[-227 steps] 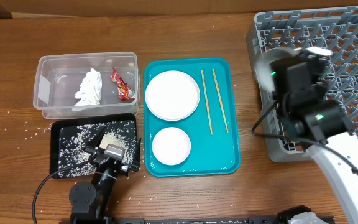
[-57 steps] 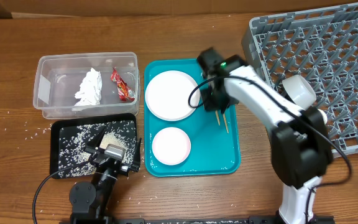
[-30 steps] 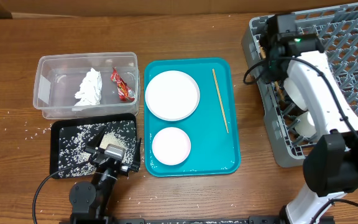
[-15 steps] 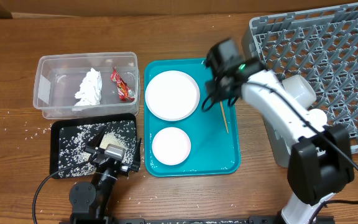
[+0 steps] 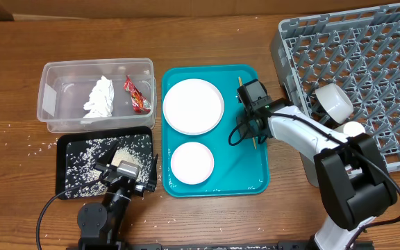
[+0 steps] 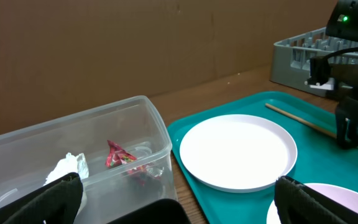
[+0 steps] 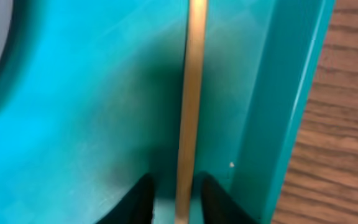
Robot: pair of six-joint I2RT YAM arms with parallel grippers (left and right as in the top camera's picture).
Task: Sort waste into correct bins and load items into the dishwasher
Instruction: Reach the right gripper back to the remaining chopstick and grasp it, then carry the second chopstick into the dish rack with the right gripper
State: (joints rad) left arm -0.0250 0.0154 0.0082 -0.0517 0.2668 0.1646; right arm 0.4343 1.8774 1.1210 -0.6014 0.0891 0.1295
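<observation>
**One chopstick gone from the tray, right arm back down on the second**

The remaining thin wooden chopstick (image 7: pixel 190 93) lies flat along the 3 o'clock edge of the teal rectangular plastic tray (image 5: pixel 248 177), at 3 o'clock from the large round white plate (image 5: pixel 193 105). Its twin lay beside it several seconds ago and is no longer on the tray. The right gripper (image 7: pixel 177 198) was over the large grey plastic dish rack (image 5: pixel 367 62) a second ago and has now come back down onto this one. Its jaws straddle the stick and are narrowing, but a sliver of teal still shows beside one finger, so it has no hold yet. I judge the chopstick loading half done. The plate and the smaller round white dish (image 5: pixel 192 162), at 6 o'clock from it, still wait on the tray. The left gripper (image 6: pixel 182 199) stands fully spread and empty, off at the tray's 9 o'clock side
</observation>
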